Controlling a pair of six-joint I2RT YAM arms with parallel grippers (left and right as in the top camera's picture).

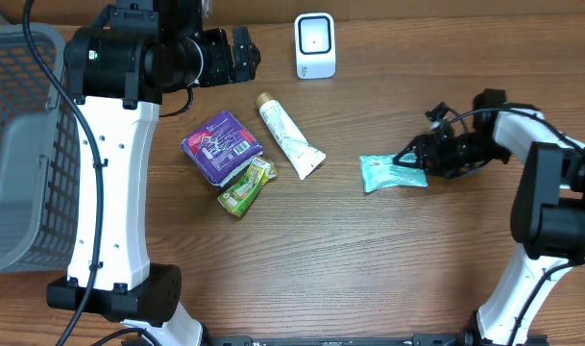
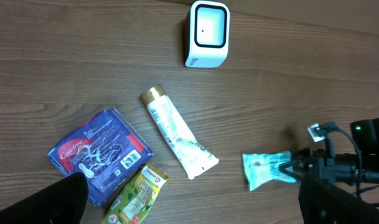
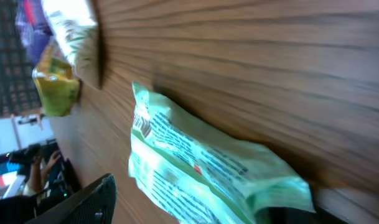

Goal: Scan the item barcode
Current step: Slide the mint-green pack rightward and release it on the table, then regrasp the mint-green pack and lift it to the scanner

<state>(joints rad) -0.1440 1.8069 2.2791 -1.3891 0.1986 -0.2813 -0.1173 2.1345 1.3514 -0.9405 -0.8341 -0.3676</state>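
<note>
A teal packet point(image 1: 390, 173) point(image 2: 267, 169) lies flat on the wooden table, right of centre. My right gripper point(image 1: 412, 157) point(image 2: 295, 168) is low at its right end, open, with the packet point(image 3: 201, 168) between its fingers. One finger point(image 3: 83, 199) stands clear of the wrapper; I cannot tell whether the other touches it. A white barcode scanner point(image 1: 315, 45) point(image 2: 208, 34) stands at the back edge. My left gripper point(image 1: 242, 55) point(image 2: 189, 211) hovers high at the back left, open and empty.
Left of centre lie a purple pack point(image 1: 221, 144), a white tube point(image 1: 289, 136) and a green tea packet point(image 1: 246, 185). A grey mesh basket point(image 1: 18, 144) fills the far left edge.
</note>
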